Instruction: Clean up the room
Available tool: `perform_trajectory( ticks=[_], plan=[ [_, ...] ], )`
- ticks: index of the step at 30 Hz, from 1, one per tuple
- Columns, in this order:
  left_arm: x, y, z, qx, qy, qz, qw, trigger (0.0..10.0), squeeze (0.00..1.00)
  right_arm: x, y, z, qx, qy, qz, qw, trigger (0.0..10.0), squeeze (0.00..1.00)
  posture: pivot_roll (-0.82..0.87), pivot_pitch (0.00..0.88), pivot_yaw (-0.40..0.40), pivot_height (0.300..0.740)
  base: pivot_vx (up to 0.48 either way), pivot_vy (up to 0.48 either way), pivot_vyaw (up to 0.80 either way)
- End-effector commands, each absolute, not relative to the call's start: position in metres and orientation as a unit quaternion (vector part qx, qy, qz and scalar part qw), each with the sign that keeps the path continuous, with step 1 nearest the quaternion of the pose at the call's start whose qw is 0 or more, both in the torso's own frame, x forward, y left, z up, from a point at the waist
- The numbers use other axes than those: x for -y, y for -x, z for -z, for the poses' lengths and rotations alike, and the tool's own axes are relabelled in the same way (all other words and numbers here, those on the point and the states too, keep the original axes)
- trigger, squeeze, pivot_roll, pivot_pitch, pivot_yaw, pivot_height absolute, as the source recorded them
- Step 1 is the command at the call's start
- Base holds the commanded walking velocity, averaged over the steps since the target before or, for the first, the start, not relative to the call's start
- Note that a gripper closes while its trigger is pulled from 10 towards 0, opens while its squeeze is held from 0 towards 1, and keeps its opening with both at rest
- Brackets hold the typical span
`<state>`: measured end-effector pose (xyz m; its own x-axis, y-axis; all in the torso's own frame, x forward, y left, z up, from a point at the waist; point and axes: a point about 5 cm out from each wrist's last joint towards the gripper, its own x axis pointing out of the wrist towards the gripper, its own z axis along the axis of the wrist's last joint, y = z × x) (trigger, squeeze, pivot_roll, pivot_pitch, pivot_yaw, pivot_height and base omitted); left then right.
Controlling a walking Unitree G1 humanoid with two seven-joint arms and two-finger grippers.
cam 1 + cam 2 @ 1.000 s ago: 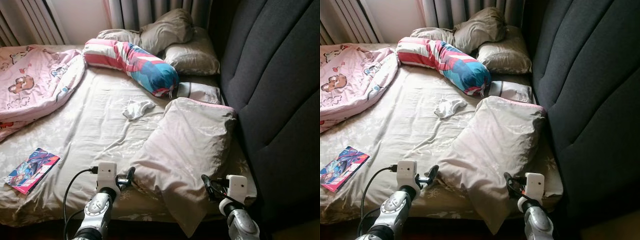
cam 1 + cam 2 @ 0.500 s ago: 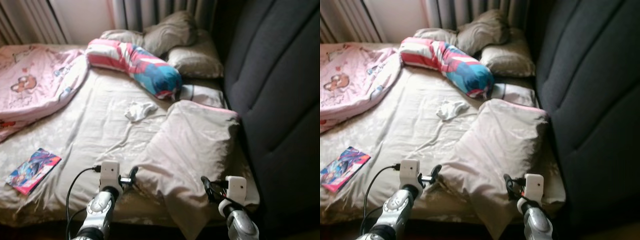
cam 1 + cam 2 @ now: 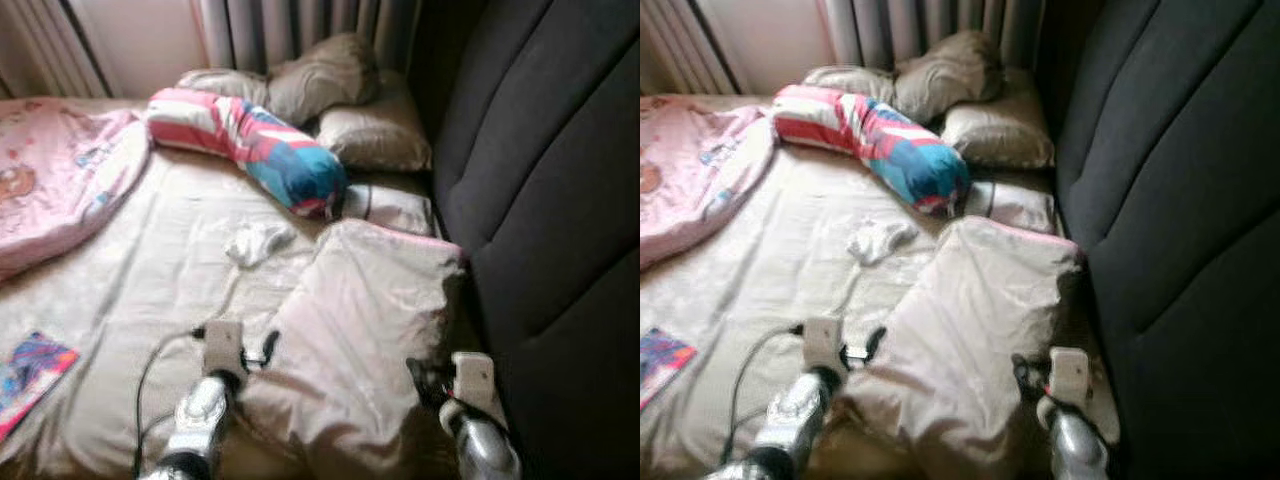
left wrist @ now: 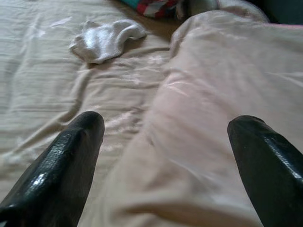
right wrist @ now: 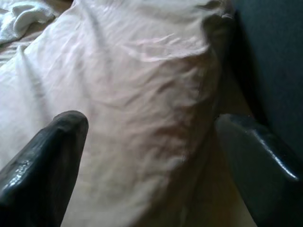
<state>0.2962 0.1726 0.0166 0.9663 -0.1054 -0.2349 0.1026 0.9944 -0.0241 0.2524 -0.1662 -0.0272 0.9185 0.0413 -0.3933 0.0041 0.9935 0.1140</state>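
Note:
A large pale beige pillow (image 3: 370, 310) lies askew on the bed's near right side, beside the dark headboard. My left gripper (image 3: 266, 350) is at its near left edge. In the left wrist view it (image 4: 163, 161) is open, with the pillow's edge (image 4: 213, 94) between the fingers. My right gripper (image 3: 420, 378) is at the pillow's near right edge. In the right wrist view it (image 5: 151, 161) is open too, astride the pillow (image 5: 137, 85). A small white sock (image 3: 255, 240) lies on the sheet to the left of the pillow's far end.
A striped pink and blue bolster (image 3: 250, 145) and grey-brown pillows (image 3: 330, 75) lie at the bed's head. A pink quilt (image 3: 50, 180) is bunched at the left, and a colourful book (image 3: 25, 370) lies near the front left. The padded dark headboard (image 3: 540, 200) walls the right side.
The whole picture has shifted and blurred, so the camera has moved nearer. Both grippers have pushed forward, and the pillow's hanging near end has bunched up on the bed.

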Motion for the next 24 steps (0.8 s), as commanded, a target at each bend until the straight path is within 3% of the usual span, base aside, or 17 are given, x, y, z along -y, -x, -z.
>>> perform_trajectory(
  ticks=[1,2,3,4,5,16,21,22,24],
  plan=[
    [-0.174,-0.288,-0.006,-0.146,0.007,0.049,0.988,10.0,0.00,0.166,-0.244,0.035,-0.224,-0.069,0.001,0.972,10.0,0.00,0.06,0.094,-0.028,0.740,0.000,0.000,0.00],
    [-0.174,-0.288,-0.006,-0.147,0.007,0.048,0.988,10.0,0.00,0.167,-0.244,0.035,-0.223,-0.073,0.002,0.972,10.0,0.00,0.06,0.094,-0.028,0.740,0.000,0.000,0.00],
    [-0.175,-0.287,-0.005,-0.148,0.007,0.047,0.988,10.0,0.00,0.167,-0.243,0.036,-0.224,-0.081,0.005,0.971,10.0,0.40,0.06,0.102,-0.028,0.740,0.000,0.000,0.00],
    [-0.175,-0.287,-0.005,-0.149,0.008,0.047,0.988,10.0,0.00,0.167,-0.243,0.036,-0.226,-0.083,0.006,0.970,10.0,0.40,0.06,0.102,-0.028,0.740,0.000,0.000,0.00],
    [-0.175,-0.286,-0.004,-0.149,0.008,0.047,0.988,10.0,0.00,0.168,-0.240,0.038,-0.233,-0.092,0.010,0.968,10.0,1.00,0.06,0.104,-0.027,0.740,0.000,0.000,0.00],
    [-0.178,-0.286,-0.005,-0.148,0.005,0.050,0.988,10.0,0.00,0.153,-0.230,0.049,-0.278,-0.127,-0.042,0.951,10.0,1.00,0.06,0.129,-0.015,0.740,0.000,0.000,0.00],
    [-0.178,-0.287,-0.007,-0.143,0.002,0.053,0.988,10.0,0.00,0.158,-0.229,0.053,-0.297,-0.150,-0.002,0.943,10.0,1.00,0.08,0.147,-0.009,0.740,0.000,0.000,0.00],
    [-0.178,-0.287,-0.008,-0.140,0.000,0.055,0.989,10.0,0.00,0.158,-0.229,0.053,-0.301,-0.166,0.007,0.939,10.0,0.00,0.08,0.160,-0.004,0.740,0.000,0.000,0.00],
    [-0.179,-0.287,-0.009,-0.138,0.000,0.056,0.989,10.0,0.00,0.156,-0.230,0.054,-0.304,-0.187,0.009,0.934,10.0,0.00,0.09,0.168,0.000,0.740,0.000,0.000,0.00]
  ],
)
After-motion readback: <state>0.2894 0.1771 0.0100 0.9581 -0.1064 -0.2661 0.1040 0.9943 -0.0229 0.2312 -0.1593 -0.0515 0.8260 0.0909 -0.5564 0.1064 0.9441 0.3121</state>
